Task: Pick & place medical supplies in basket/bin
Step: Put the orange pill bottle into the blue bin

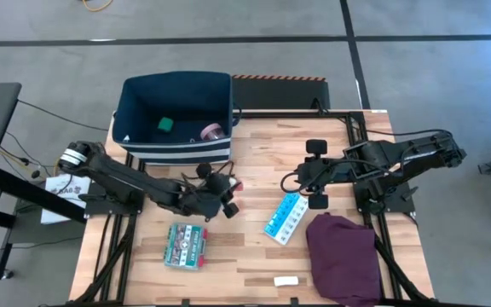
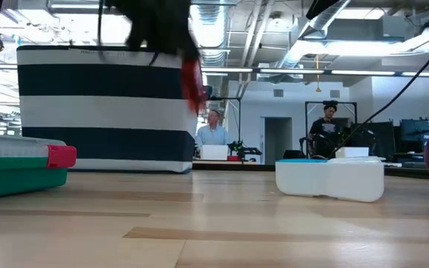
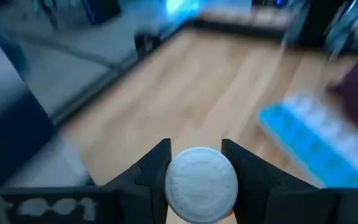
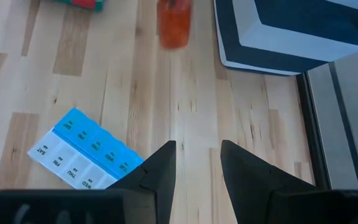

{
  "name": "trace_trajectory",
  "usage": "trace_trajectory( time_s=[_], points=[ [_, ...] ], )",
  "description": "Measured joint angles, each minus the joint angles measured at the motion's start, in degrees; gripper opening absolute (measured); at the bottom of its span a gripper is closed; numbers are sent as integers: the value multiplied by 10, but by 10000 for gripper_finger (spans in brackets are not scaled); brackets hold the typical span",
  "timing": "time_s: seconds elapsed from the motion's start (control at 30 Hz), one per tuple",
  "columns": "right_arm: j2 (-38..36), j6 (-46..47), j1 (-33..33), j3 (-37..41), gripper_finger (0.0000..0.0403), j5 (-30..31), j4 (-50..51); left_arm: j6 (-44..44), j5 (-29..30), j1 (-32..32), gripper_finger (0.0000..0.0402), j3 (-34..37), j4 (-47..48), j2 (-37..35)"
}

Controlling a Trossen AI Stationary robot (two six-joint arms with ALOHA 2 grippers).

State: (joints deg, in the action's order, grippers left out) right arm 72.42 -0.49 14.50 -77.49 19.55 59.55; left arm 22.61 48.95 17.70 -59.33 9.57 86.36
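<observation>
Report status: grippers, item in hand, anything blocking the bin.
Left gripper shut on small bottle, lifted beside the bin. Right gripper open, empty, above pill organizer. Nothing seen blocking the bin.

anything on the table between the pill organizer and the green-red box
No, only bare wood lies between the pill organizer and the green-red box; the high view shows that, and the low view agrees.

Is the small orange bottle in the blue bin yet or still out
Out. The left gripper holds the small orange bottle by its white cap above the wooden table, beside the navy-blue striped fabric bin.
</observation>
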Motion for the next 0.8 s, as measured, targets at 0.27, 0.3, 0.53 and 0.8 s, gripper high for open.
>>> trace_trajectory(
  time_s=[0.27, 0.3, 0.53, 0.8],
  points=[
    [0, 0, 0, 0, 120, 0, 0, -173, 141, 17, 110, -226, 196, -90],
    [0, 0, 0, 0, 120, 0, 0, -187, 172, 9, 110, -247, 223, -98],
    [0, 5, 0, 0, 120, 0, 0, -41, 112, -166, 110, -295, 509, -155],
    [0, 5, 0, 0, 120, 0, -10, 100, 44, -378, 110, -203, 694, -159]
  ],
)
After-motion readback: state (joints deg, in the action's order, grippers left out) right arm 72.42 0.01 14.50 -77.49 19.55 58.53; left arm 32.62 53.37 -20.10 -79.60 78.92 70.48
